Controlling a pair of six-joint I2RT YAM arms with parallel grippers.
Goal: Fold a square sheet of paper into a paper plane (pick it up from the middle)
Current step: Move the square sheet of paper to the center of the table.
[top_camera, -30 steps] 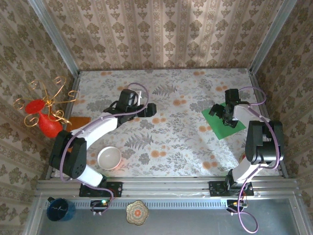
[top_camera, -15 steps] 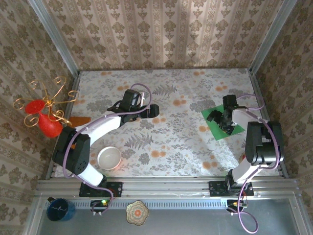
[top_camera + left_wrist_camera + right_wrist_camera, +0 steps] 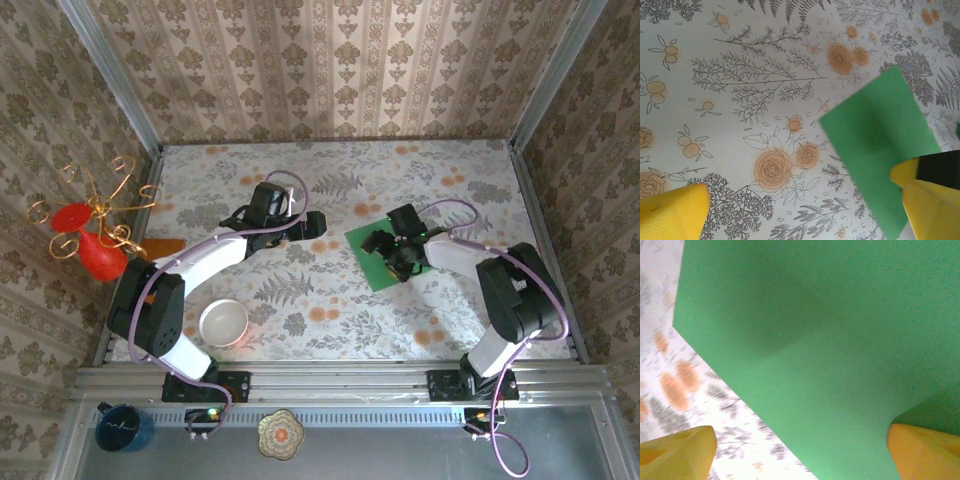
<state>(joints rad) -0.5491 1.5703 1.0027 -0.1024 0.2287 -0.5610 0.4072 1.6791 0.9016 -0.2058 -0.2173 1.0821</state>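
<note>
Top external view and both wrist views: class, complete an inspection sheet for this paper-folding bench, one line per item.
Surface: floral table cloth, lying flat.
Job's things: green square sheet lies unfolded near the middle of the table.
Clutter: white bowl, red vase with gold wire, and orange sheet on the left; blue mug and patterned dish on the front ledge.
Pincers: left pincer open, over the cloth next to the sheet; right pincer open, straddling the sheet's edge.
Cables: purple cable along each arm.
Surroundings: wallpaper walls, metal frame.
</note>
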